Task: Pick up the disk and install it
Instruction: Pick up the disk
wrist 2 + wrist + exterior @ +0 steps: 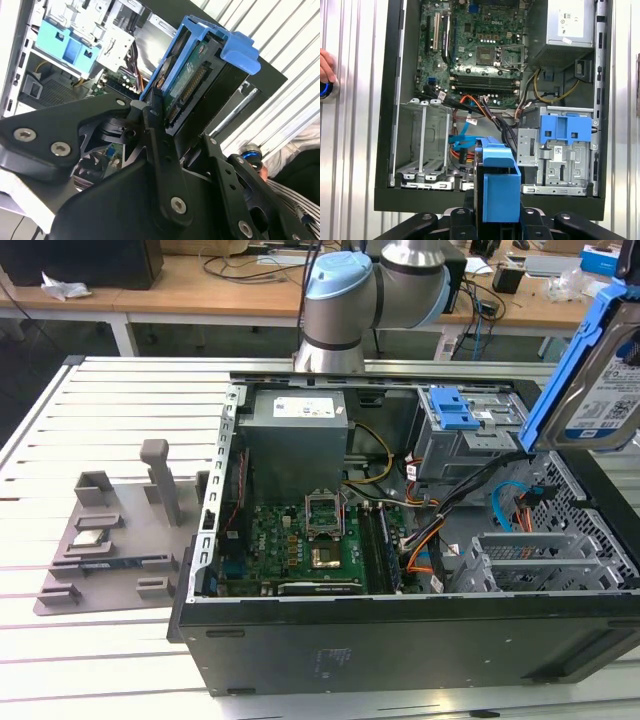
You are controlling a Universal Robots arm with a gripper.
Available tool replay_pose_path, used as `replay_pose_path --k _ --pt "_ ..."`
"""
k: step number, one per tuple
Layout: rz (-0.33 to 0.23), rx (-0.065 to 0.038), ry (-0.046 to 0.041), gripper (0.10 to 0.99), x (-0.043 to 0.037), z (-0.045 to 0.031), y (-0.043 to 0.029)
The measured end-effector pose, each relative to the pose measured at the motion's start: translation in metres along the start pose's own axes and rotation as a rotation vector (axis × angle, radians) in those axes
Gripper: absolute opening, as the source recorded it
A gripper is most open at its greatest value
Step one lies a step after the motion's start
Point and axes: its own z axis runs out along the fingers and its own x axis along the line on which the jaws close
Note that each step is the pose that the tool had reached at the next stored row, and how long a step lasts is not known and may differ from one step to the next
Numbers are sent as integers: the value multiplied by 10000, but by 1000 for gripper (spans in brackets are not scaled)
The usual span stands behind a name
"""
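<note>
One disk (598, 370): likely stiff, fairly heavy, shock-sensitive. Your gripper (181, 120) is clamped on it, holding it tilted above the open computer case (400, 640). Grip by the blue rails (565, 370), off the connector (185, 95).

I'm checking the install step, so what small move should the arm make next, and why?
Probably ease the disk down toward the empty drive cage: the gripper holds it tilted above the open case, outside any bay.
</note>
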Motion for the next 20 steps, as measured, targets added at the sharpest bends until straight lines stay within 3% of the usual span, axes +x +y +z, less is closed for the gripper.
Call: replay_pose_path --k 20 --pt "-1 0 0 361 353 7 17"
